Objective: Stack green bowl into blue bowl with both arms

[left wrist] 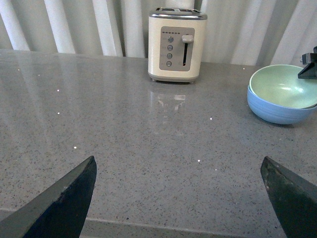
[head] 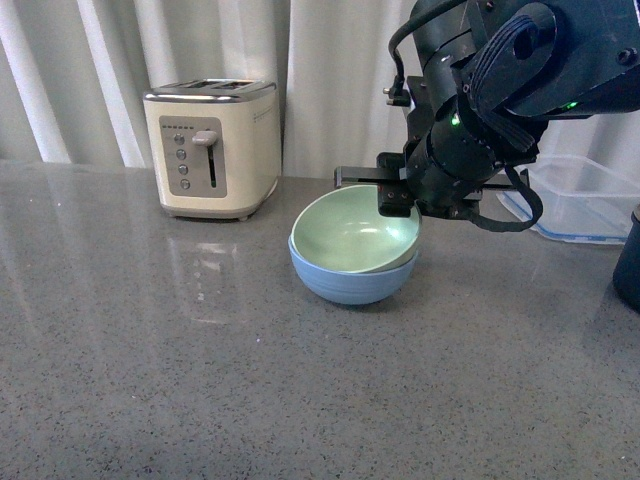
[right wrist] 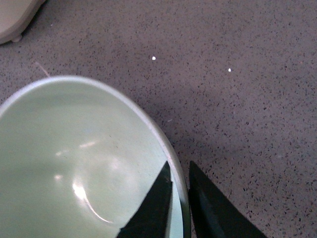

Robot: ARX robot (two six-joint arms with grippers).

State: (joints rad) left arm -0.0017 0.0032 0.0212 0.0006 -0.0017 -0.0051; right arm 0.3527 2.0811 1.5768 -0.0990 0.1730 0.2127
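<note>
The green bowl (head: 355,232) sits tilted inside the blue bowl (head: 345,282) on the grey counter, right of centre. My right gripper (head: 395,200) is shut on the green bowl's far right rim; in the right wrist view the rim runs between its closed fingers (right wrist: 179,171), and the green bowl (right wrist: 74,158) fills the lower left of the frame. The blue bowl is hidden there. My left gripper (left wrist: 178,176) is open and empty, low over the near counter, far from both bowls. The left wrist view shows the green bowl (left wrist: 280,87) nested in the blue bowl (left wrist: 275,110).
A cream toaster (head: 212,148) stands at the back left, also in the left wrist view (left wrist: 176,43). A clear plastic container (head: 585,198) sits at the back right. A dark pot (head: 628,265) is at the right edge. Curtains hang behind the counter.
</note>
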